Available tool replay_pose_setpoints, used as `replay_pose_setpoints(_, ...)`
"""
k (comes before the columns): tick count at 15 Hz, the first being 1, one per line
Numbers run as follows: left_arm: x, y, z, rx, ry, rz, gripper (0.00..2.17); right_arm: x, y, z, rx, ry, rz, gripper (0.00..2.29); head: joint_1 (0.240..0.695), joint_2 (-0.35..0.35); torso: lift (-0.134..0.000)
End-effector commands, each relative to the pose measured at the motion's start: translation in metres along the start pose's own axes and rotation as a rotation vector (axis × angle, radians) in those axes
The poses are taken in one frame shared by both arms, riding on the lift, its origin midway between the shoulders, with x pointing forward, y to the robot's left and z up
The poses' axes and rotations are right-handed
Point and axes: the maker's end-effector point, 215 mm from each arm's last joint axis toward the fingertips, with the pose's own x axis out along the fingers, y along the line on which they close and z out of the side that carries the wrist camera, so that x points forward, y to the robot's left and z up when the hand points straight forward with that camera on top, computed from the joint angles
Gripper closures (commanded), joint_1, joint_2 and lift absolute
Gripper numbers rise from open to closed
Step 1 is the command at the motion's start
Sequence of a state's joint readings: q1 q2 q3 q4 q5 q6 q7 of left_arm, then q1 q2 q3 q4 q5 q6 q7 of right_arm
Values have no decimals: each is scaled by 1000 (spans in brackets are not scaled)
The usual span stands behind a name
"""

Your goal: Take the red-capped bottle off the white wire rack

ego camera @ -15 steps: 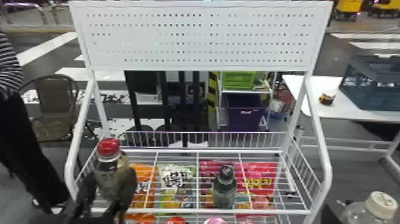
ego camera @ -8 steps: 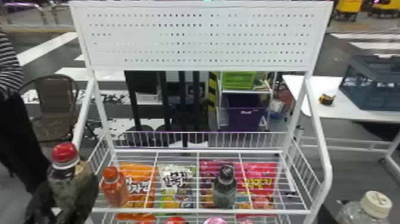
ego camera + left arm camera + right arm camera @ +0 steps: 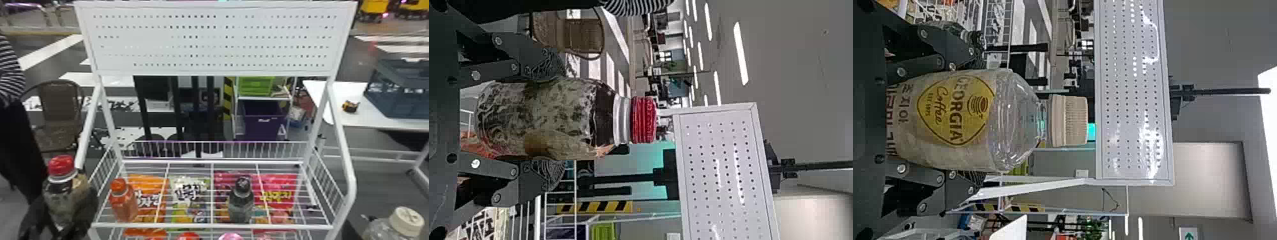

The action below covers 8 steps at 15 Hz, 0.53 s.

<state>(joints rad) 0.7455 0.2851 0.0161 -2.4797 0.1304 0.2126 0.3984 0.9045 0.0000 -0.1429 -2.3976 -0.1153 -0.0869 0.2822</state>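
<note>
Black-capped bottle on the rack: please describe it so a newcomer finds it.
Find the white wire rack below the big perforated panel. On it, right of the middle, stands the bottle. Its black cap and dark body set it apart from the orange bottle near the left end.

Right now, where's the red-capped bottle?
In the head view, lower left: the red-capped bottle is upright in the left gripper, left of the white wire rack and the orange bottle.
</note>
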Motion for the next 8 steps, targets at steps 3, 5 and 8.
replay_pose_setpoints(3,-2,1,4,1,-3,1,2145,-1,1,0,2,-1,0,1376,499,0,0)
replay_pose_setpoints(5,-1,2,4,3,-1,5,2145,-1,0,0,3,-1,-1,1376,499,0,0)
replay_pose_setpoints(8,-2,1,4,0,-1,3,2145,-1,0,1,4,-3,-1,1376,499,0,0)
